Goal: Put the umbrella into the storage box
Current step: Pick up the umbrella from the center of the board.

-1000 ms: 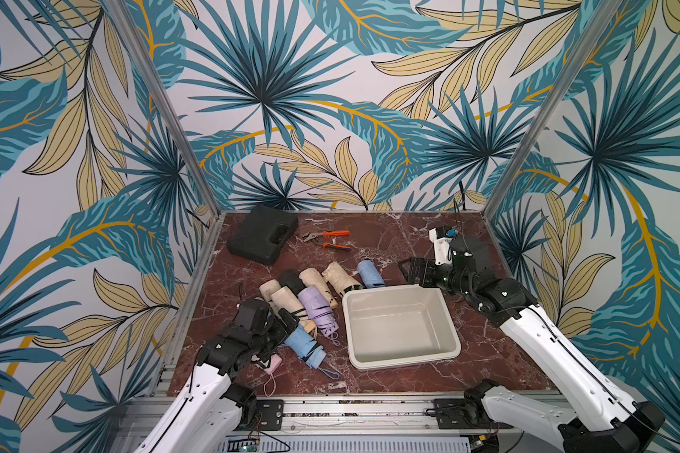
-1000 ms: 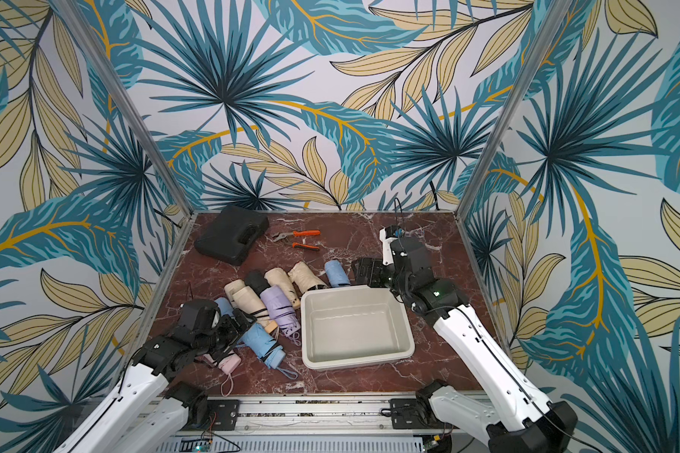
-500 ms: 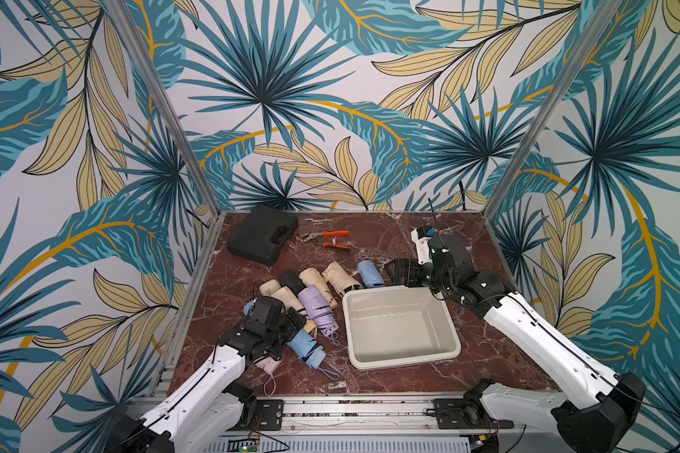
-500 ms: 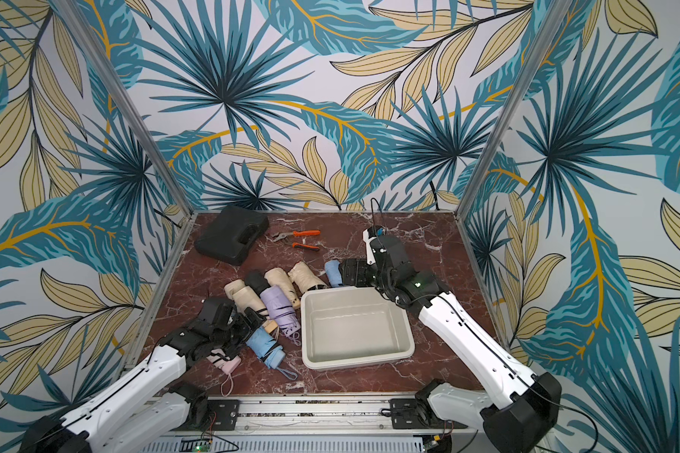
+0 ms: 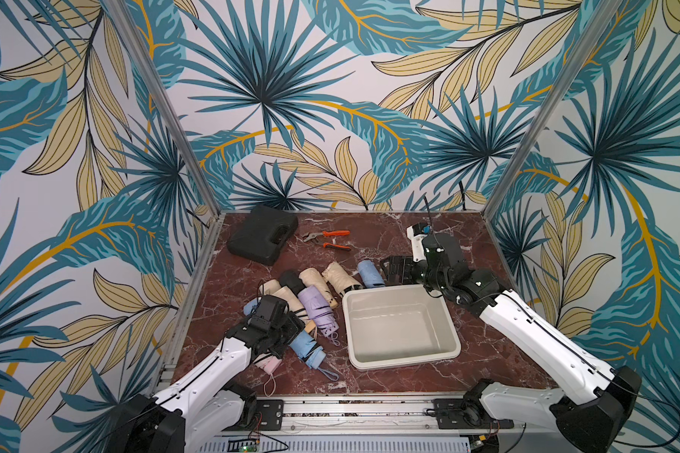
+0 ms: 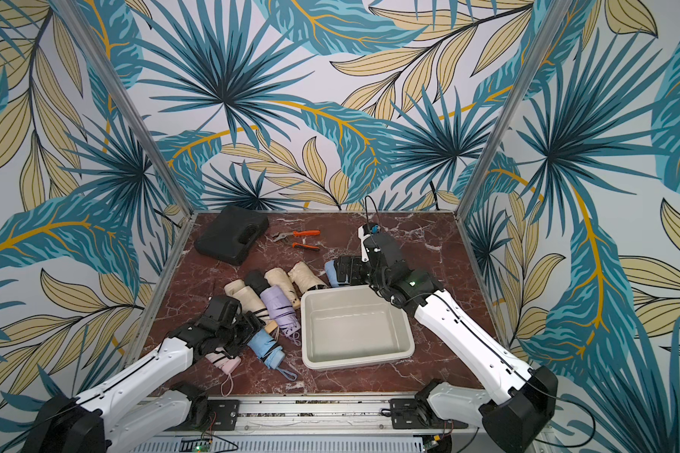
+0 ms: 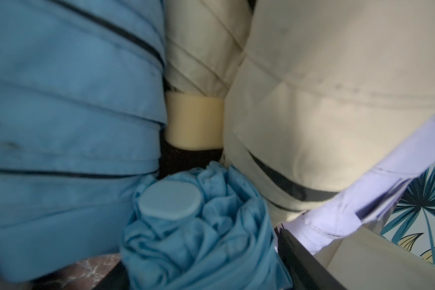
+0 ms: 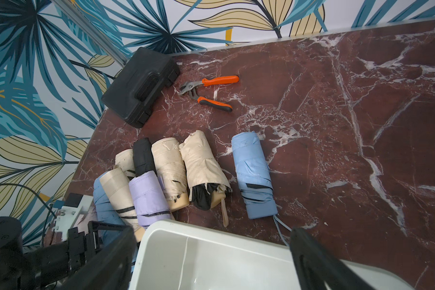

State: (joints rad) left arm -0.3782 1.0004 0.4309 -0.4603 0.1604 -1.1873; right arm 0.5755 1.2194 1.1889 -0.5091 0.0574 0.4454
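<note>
The left claw [image 5: 289, 333] has pushed in from the near-left corner of the red-brown marbled tabletop [image 5: 373, 235] to the heap of folded umbrellas. Its jaws, wide a second ago, have drawn in around the sky-blue folded cloth umbrella [image 5: 309, 347] lying aslant at the heap's near end. The left wrist view shows that umbrella's round hard cap and crumpled cloth between the dark fingers [image 7: 301, 253], yet whether they pinch it already I cannot tell. I judge the pick-up to be under way, with the lift and carry still to come. Just left of it lies a small pink folded umbrella [image 5: 269, 362] with a loop cord. Behind it, toward the middle of the tabletop, a lilac folded umbrella [image 5: 317, 310] presses against cream and black ones. All are thin creased fabric bound by dark straps, soft enough to give under a squeeze and round enough to roll. Right of the heap, apart from the sky-blue umbrella, stands the white rectangular plastic storage box [image 5: 397, 329], smooth, glossy and round-cornered with a rolled rim, and with nothing in it. Beyond its far rim lies a paler blue folded umbrella [image 5: 370, 273]. Just beside that the right claw [image 5: 391, 270], swung leftward from the right edge, hangs spread wide and empty.
</note>
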